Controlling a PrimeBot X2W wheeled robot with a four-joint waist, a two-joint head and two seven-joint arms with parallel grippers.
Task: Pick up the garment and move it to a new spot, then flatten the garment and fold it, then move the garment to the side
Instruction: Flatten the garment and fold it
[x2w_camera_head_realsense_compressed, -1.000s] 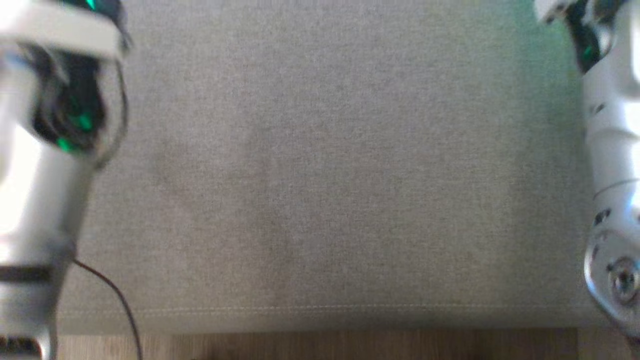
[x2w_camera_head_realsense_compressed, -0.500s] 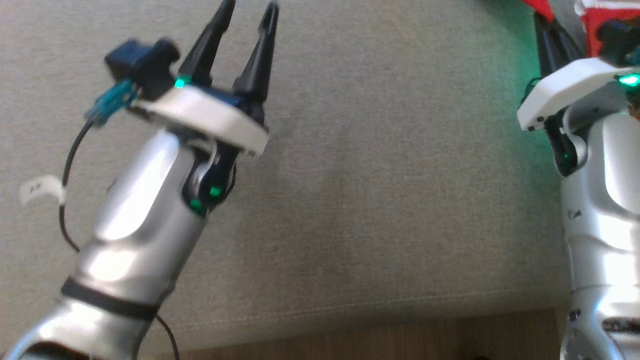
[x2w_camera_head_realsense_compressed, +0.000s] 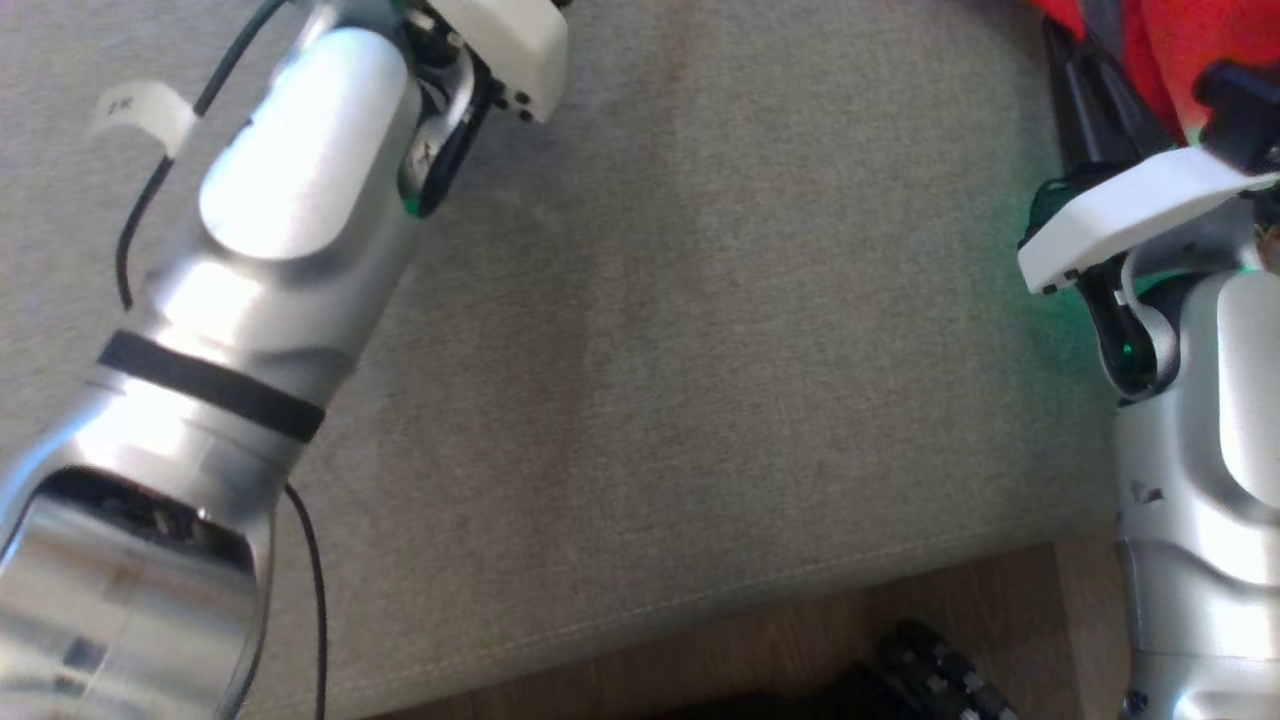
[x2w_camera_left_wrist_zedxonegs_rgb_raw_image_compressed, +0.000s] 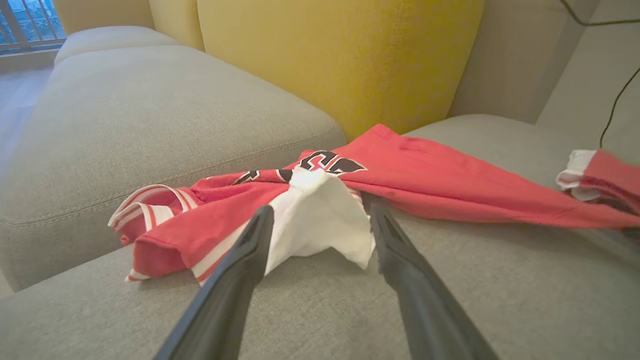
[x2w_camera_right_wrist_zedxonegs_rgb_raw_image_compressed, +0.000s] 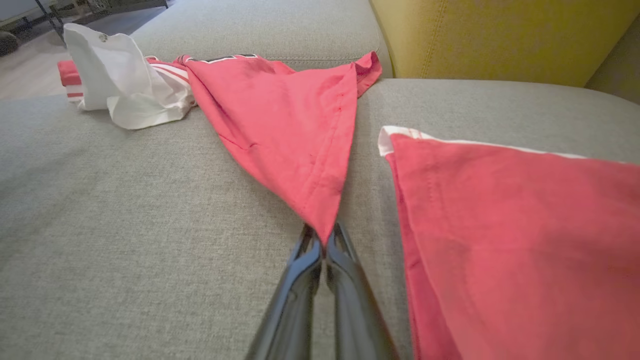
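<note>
A red garment (x2w_camera_left_wrist_zedxonegs_rgb_raw_image_compressed: 425, 180) with white trim and black print lies crumpled on the grey sofa seat (x2w_camera_left_wrist_zedxonegs_rgb_raw_image_compressed: 475, 300). My left gripper (x2w_camera_left_wrist_zedxonegs_rgb_raw_image_compressed: 320, 210) is open just above the seat, its fingers either side of a white flap of the garment. My right gripper (x2w_camera_right_wrist_zedxonegs_rgb_raw_image_compressed: 324, 235) is shut on a pointed red corner of the garment (x2w_camera_right_wrist_zedxonegs_rgb_raw_image_compressed: 285, 120), which stretches away from it. Another red part with a white edge (x2w_camera_right_wrist_zedxonegs_rgb_raw_image_compressed: 500, 210) lies to its right. In the head view the garment (x2w_camera_head_realsense_compressed: 1160, 40) shows at the top right, above my right wrist (x2w_camera_head_realsense_compressed: 1130, 220).
A yellow back cushion (x2w_camera_left_wrist_zedxonegs_rgb_raw_image_compressed: 340, 60) stands behind the garment, with a second grey seat (x2w_camera_left_wrist_zedxonegs_rgb_raw_image_compressed: 150, 115) beside it. My left forearm (x2w_camera_head_realsense_compressed: 290, 170) crosses the seat. The sofa's front edge and wooden floor (x2w_camera_head_realsense_compressed: 900, 620) are at the bottom, beside a dark object (x2w_camera_head_realsense_compressed: 930, 670).
The head camera has shifted. My left arm has reached further forward, its fingers passing out of the top of the head view. More of the red garment shows at the top right.
</note>
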